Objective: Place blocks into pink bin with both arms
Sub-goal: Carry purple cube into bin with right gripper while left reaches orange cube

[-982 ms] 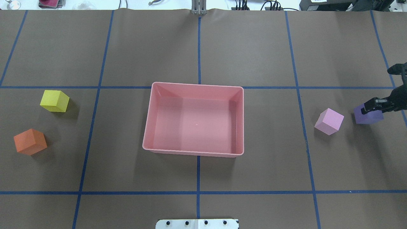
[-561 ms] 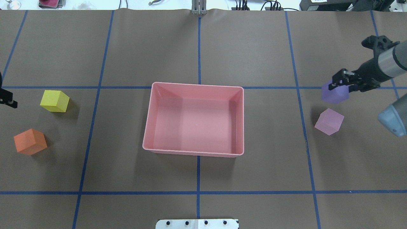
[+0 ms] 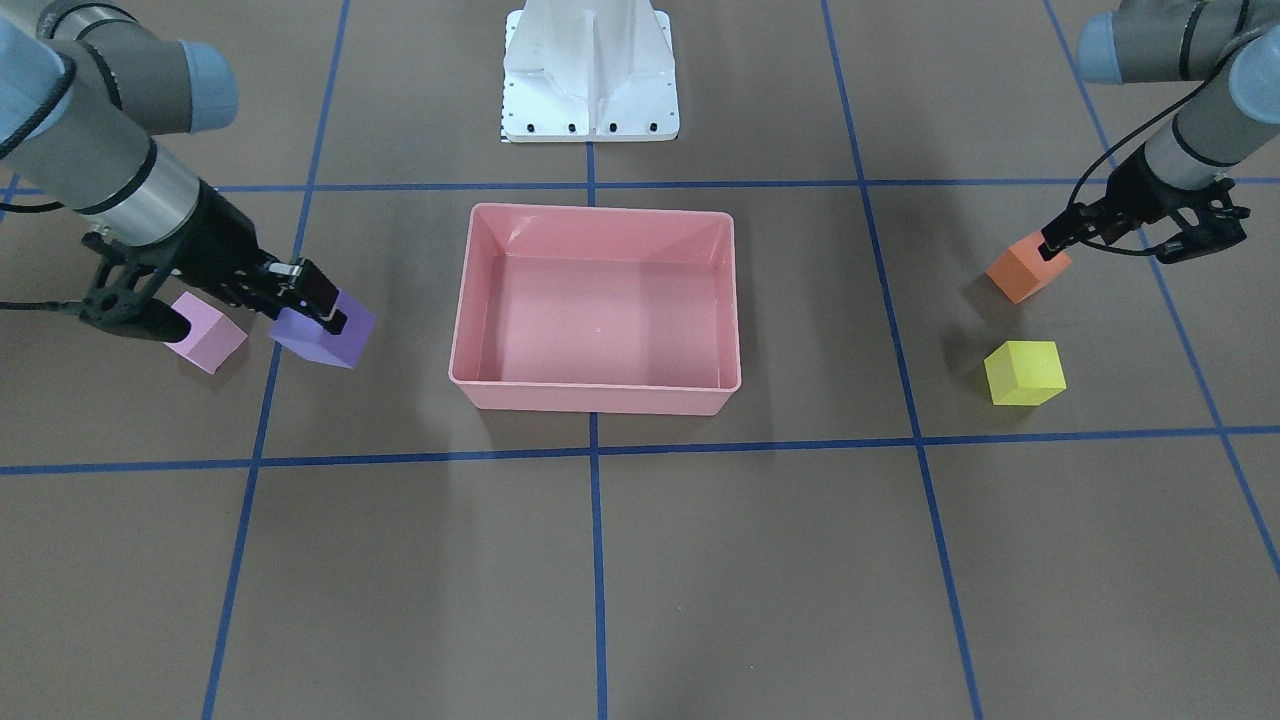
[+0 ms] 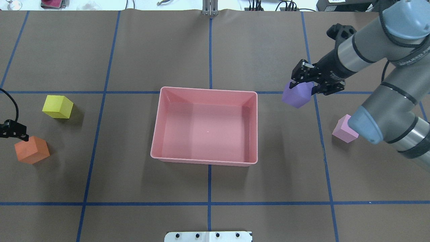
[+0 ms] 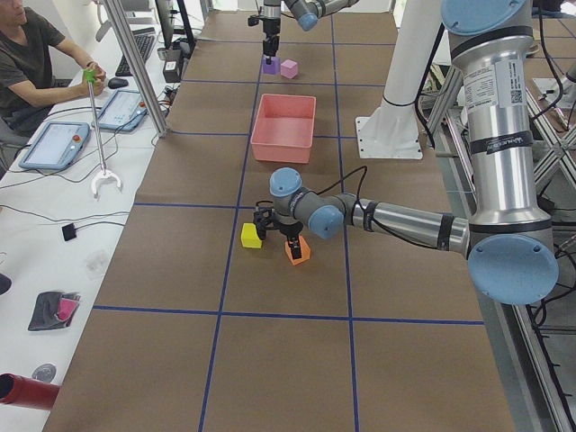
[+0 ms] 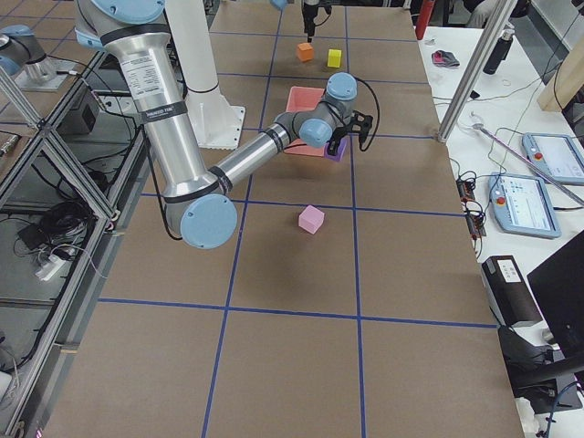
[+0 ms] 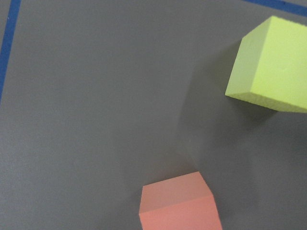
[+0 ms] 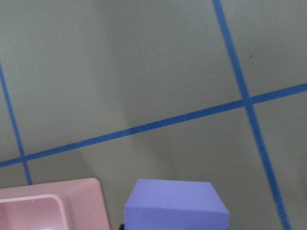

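Note:
My right gripper [image 4: 304,84] is shut on the purple block [image 4: 297,95] and holds it in the air just right of the pink bin [image 4: 208,89], near its far right corner. The bin's corner [image 8: 48,201] shows beside the purple block [image 8: 175,203] in the right wrist view. The light pink block [image 4: 342,129] lies on the table, partly behind the right arm's elbow. At the left edge my left gripper [image 4: 13,130] hangs open just above the orange block [image 4: 32,150], which rests on the table. The yellow block [image 4: 57,107] sits further back.
The white robot base [image 3: 590,70] stands at the table's near edge behind the bin. Blue tape lines grid the brown table cover. A person [image 5: 36,54] sits at a side desk beyond the table.
My right gripper has carried the purple block left, from past the light pink block to beside the bin. My left gripper has come in at the left edge and moved from near the yellow block to the orange one.

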Controlling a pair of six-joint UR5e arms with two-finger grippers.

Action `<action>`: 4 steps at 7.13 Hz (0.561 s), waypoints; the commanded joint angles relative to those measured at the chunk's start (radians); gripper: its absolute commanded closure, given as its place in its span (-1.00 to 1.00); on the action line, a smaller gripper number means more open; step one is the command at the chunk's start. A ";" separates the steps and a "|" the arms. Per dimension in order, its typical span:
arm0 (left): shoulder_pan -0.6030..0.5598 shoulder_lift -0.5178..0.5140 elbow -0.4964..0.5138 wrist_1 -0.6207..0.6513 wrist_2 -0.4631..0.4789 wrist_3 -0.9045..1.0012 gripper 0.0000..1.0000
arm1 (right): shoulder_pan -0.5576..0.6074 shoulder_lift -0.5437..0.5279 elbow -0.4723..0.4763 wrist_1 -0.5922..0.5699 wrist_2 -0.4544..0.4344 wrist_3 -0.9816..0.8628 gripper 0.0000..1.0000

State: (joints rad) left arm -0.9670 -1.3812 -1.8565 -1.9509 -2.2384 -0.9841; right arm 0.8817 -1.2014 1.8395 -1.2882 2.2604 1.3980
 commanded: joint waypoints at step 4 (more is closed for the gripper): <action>0.089 -0.015 0.026 -0.006 0.019 -0.070 -0.99 | -0.277 0.148 0.030 -0.103 -0.214 0.182 1.00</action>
State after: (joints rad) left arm -0.8902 -1.3902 -1.8405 -1.9562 -2.2202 -1.0517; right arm 0.6612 -1.0671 1.8673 -1.3754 2.0917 1.5702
